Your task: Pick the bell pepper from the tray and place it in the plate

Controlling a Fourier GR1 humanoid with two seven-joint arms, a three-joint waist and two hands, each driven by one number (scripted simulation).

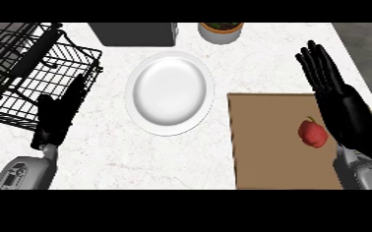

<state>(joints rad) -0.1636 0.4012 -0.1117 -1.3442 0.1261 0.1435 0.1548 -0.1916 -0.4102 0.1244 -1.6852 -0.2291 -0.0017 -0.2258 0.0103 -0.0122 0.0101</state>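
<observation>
A red bell pepper (313,133) with a small green stem lies on the brown tray (269,147) at the lower right. A white plate (170,93) sits on the counter to the left of the tray. My right hand (335,96) is open, fingers straight and pointing away, just right of the pepper and partly over the tray's right edge. At the left my left hand (56,118) stays open and still, fingers up, next to the wire rack.
A black wire dish rack (36,69) fills the upper left. A dark grey box (136,33) and a potted plant (221,31) stand at the back edge. The counter's right edge runs close past my right hand.
</observation>
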